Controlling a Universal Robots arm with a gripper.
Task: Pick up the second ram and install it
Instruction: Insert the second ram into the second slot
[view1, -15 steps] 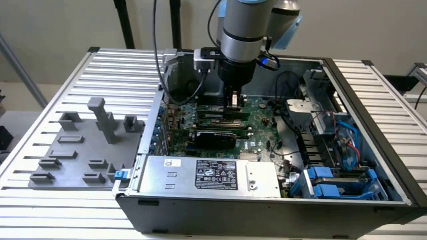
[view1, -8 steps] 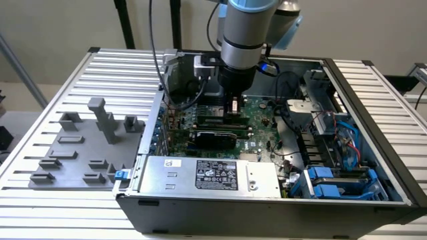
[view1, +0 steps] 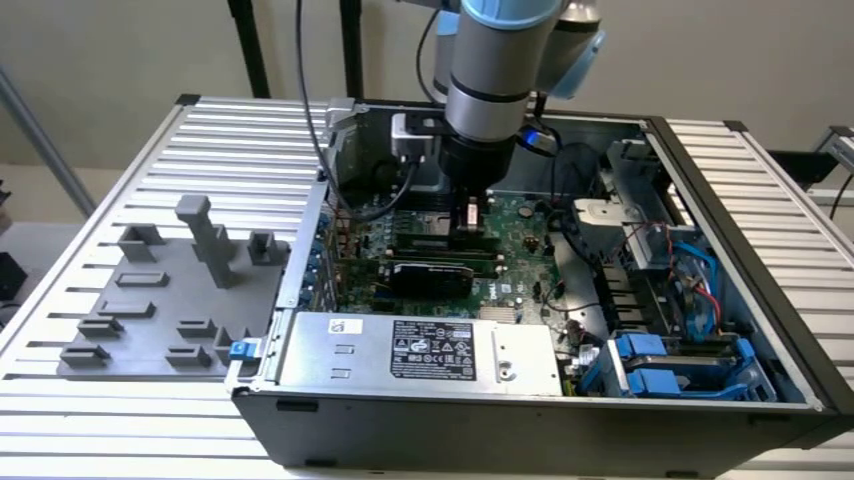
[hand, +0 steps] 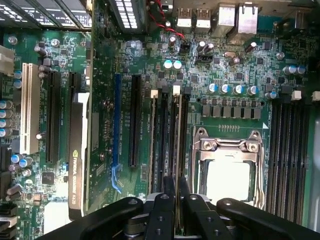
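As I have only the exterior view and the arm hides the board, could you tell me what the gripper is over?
Observer: The black two-finger gripper hangs over the long black memory slots beside the silver metal processor socket.
Operator: Are its fingers apart?
Observer: No, the fingers stand almost together, shut.
Operator: Are any other memory slots free?
Observer: Yes, the four black slots on the socket's far side look empty.

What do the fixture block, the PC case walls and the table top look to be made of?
Fixture block: matte grey plastic by its look, dull and uniform, possibly printed.
PC case: dark painted sheet metal, thin folded edges.
Table top: likely extruded aluminium, pale ribbed slats with a soft sheen.
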